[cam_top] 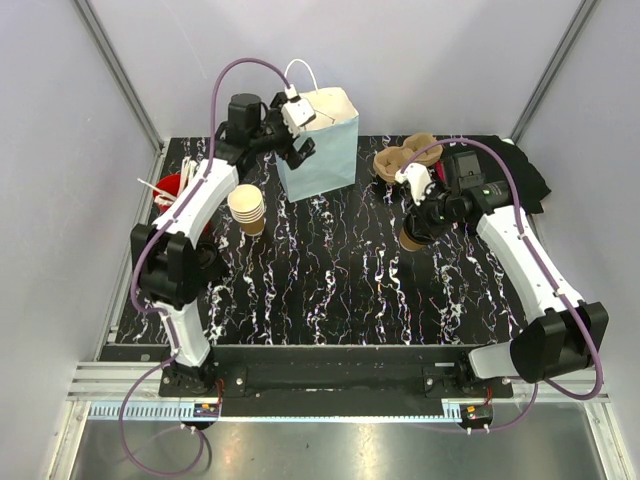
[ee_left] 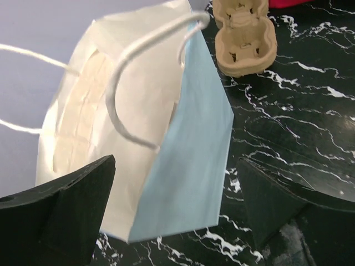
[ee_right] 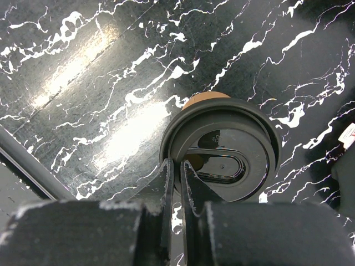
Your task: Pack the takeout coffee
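Lidded but not yet bagged: small tan kraft-paper cup (ee_right: 205,98), mid-right above the black marbled table (cam_top: 330,280), its round black plastic lid (ee_right: 222,147) pinched at the rim by the right gripper (ee_right: 180,174); left gripper (cam_top: 299,151), jaws spread, at the far pale-blue paper bag (cam_top: 322,145).

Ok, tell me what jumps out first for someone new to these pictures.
The pale blue paper bag stands at the back centre, with the left tool open right beside it. Over on the right, the right tool pinches the rim of the black lid sitting on the tan cup.
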